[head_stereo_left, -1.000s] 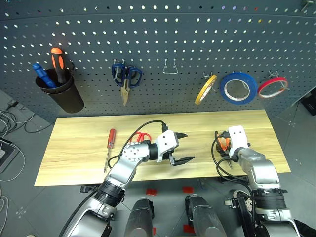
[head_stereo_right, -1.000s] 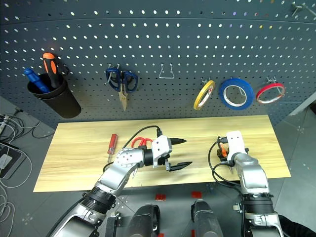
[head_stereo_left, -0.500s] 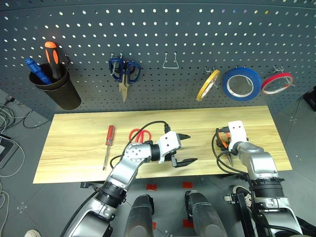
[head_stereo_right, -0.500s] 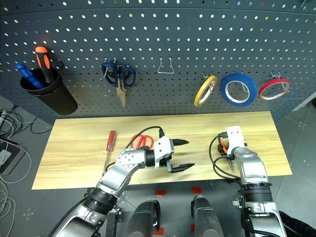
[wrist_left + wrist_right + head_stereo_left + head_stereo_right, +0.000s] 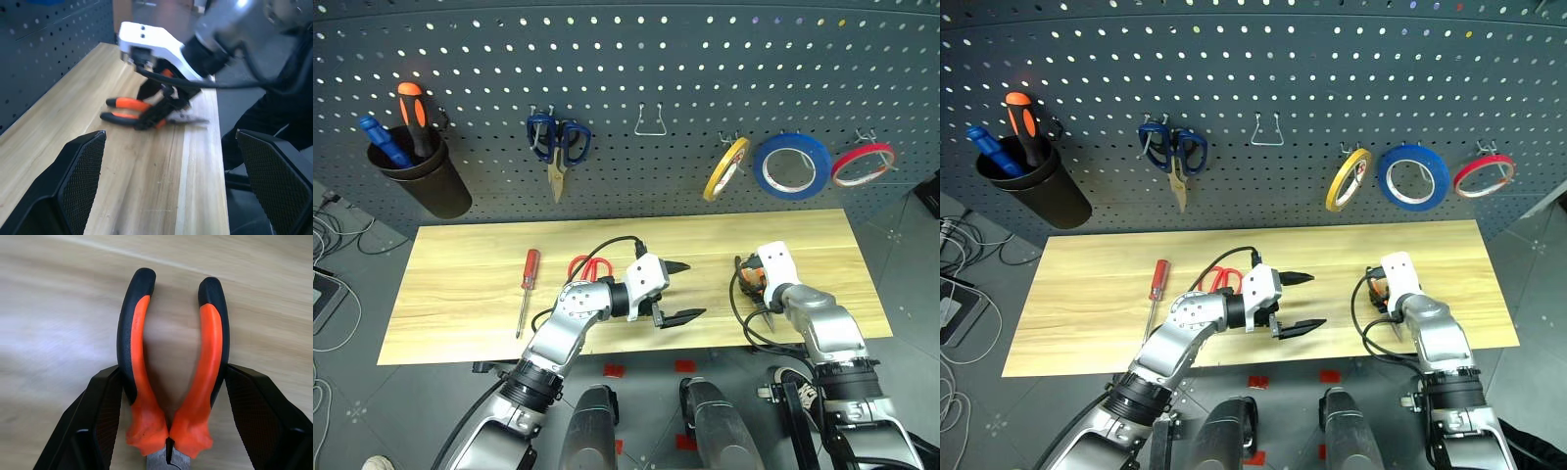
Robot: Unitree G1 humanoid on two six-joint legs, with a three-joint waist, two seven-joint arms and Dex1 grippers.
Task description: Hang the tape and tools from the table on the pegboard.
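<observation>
Gripping the orange-and-black pliers [image 5: 171, 382] by both handles, the right gripper [image 5: 756, 290] has its jaws closed on them at about four o'clock on the tabletop [image 5: 460, 284]. At the near centre the left gripper [image 5: 677, 292] hovers with jaws spread wide and empty. Behind its arm lie the red-handled scissors [image 5: 590, 266]; the red screwdriver [image 5: 528, 288] lies at nine o'clock. On the pegboard [image 5: 636, 59], a black cup [image 5: 426, 181] at ten o'clock holds an orange-and-black screwdriver [image 5: 414, 113] and a blue one [image 5: 377, 135]. Blue scissors [image 5: 558, 147] hang at eleven; yellow tape [image 5: 725, 168], a blue roll [image 5: 790, 164] and a red roll [image 5: 862, 164] hang at two.
</observation>
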